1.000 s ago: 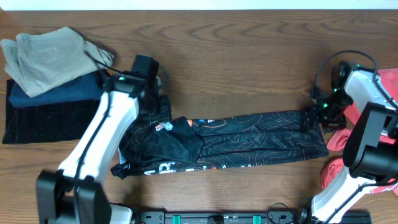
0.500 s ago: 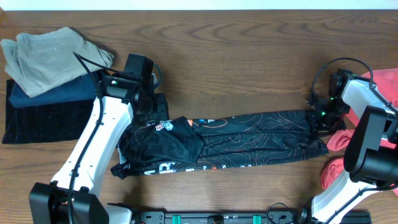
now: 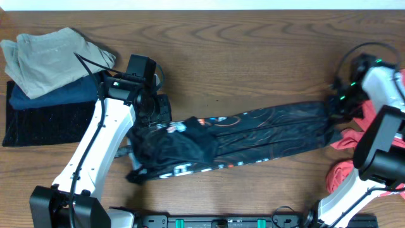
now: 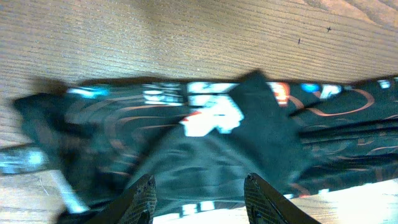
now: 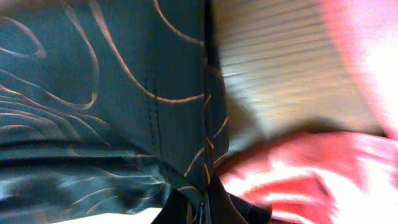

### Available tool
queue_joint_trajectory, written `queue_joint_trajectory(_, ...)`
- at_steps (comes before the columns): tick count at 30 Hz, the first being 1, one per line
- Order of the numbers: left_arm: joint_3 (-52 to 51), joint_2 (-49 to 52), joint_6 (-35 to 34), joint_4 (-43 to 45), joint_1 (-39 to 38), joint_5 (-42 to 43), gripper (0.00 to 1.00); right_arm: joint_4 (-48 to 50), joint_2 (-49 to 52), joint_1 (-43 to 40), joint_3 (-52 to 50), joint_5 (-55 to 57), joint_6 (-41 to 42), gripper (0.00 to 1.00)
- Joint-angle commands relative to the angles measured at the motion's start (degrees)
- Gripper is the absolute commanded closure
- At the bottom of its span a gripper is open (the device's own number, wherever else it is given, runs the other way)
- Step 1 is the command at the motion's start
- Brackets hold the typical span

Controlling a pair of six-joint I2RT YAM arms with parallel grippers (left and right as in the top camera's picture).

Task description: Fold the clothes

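On the wooden table point(image 3: 253, 50), black jersey point(image 3: 266, 130) in right gripper point(image 3: 333, 109)

A brown wooden surface point(image 3: 253, 63) with bold, wavy grain fills the overhead view, evenly lit with soft shadows. Along its far edge runs a thin pale strip point(image 3: 202, 4), too narrow to identify.

Soft, even light falls on the brown wooden table point(image 3: 253, 57), with faint shadows. Wrist views are motion-blurred; the thin black orange-lined jersey point(image 4: 211, 155) smears most at its bunched end.
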Motion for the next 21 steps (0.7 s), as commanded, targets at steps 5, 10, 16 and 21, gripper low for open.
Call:
queue_joint_trajectory(5,0.52,-0.13,-0.31,0.13,0.26,-0.79,0.52,-8.09,-0.17,-1.77,11.93,-1.14,1.75,0.99)
queue_joint_trajectory(10,0.52,-0.13,-0.33,0.02,0.26,-0.79,0.52,-12.17,-0.26,2.56,12.63,-3.61,1.29,0.99)
queue_joint_trajectory(16,0.52,-0.13,-0.31,-0.15,0.26,-0.79,0.51,-16.81,-0.26,11.04,12.15,-3.63,2.67,0.99)
queue_joint_trajectory(21,0.52,-0.13,-0.31,-0.15,0.26,-0.79,0.51,-17.46,-0.24,18.18,9.25,-3.65,3.3,0.99)
